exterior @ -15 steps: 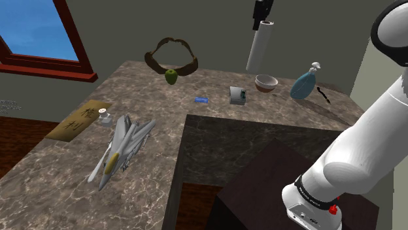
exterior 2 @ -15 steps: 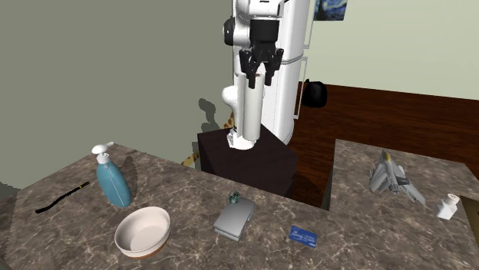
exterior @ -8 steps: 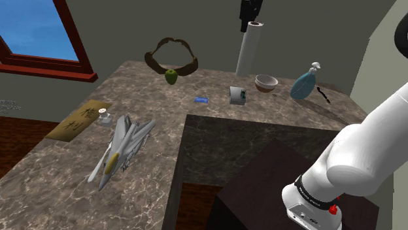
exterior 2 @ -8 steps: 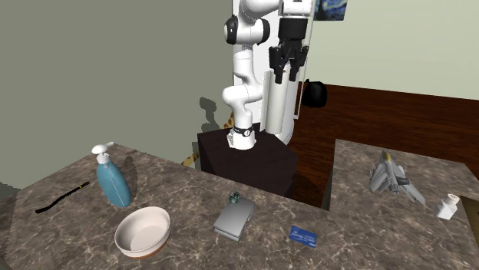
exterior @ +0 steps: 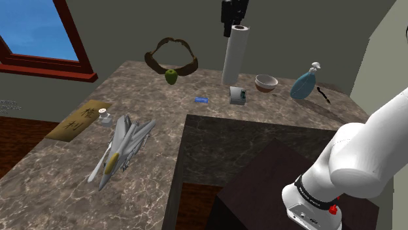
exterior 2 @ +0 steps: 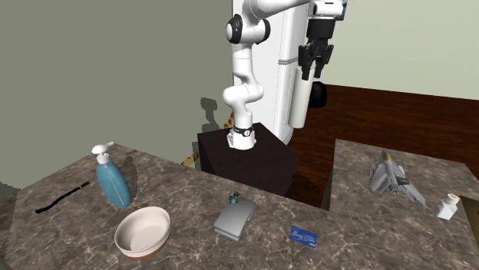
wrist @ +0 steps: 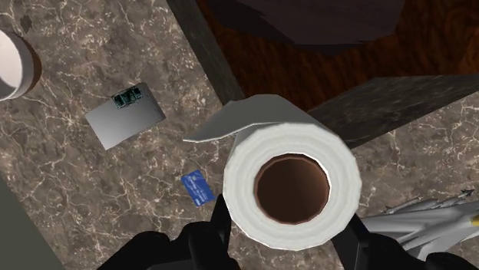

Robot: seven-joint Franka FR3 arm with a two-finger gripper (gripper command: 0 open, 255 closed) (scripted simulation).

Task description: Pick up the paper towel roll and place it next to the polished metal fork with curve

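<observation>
The white paper towel roll hangs upright in the air above the marble counter, with my black gripper shut on its top end. The second exterior view has the roll under the gripper, to the right of the white arm's base. Along the hand, the roll's brown core faces the camera and a finger presses each side. The fork, a thin dark curved utensil, lies on the counter's far corner beyond the blue dispenser, well away from the roll. It also lies at the counter's left end.
Near the fork stand a blue soap dispenser and a bowl. A grey box, a blue card, a green apple, a toy jet and a small white bottle lie about the L-shaped counter.
The gripper has carried the roll toward the shoulder view's left, away from the fork's corner. The roll has stayed about upright.
</observation>
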